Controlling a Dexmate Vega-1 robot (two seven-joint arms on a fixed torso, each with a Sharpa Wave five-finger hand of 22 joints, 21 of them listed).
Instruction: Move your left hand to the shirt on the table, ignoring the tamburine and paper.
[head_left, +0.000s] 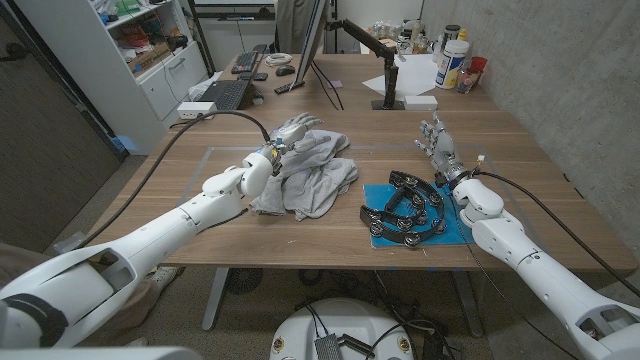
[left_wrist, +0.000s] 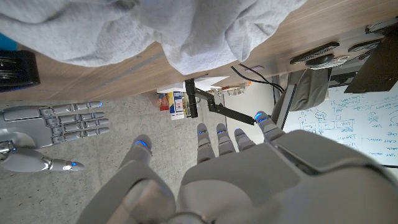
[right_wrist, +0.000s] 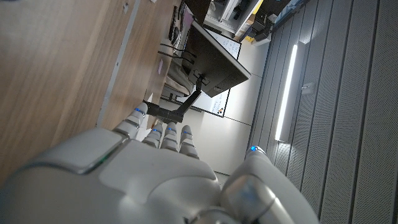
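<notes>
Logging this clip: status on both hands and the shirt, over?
Left hand open, over the grey shirt. Right hand open, apart beside the tambourine on blue paper. Nothing in the way.

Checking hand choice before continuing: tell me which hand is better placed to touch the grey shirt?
Left. The left hand is already over the grey shirt, while the right hand stands open beyond the tambourine on blue paper.

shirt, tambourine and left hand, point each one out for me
shirt (head_left: 322, 178), head view, on the grey cloth's middle folds.
tambourine (head_left: 403, 212), head view, on its black frame, over the blue paper.
left hand (head_left: 287, 135), head view, on the back of the hand above the shirt.
</notes>
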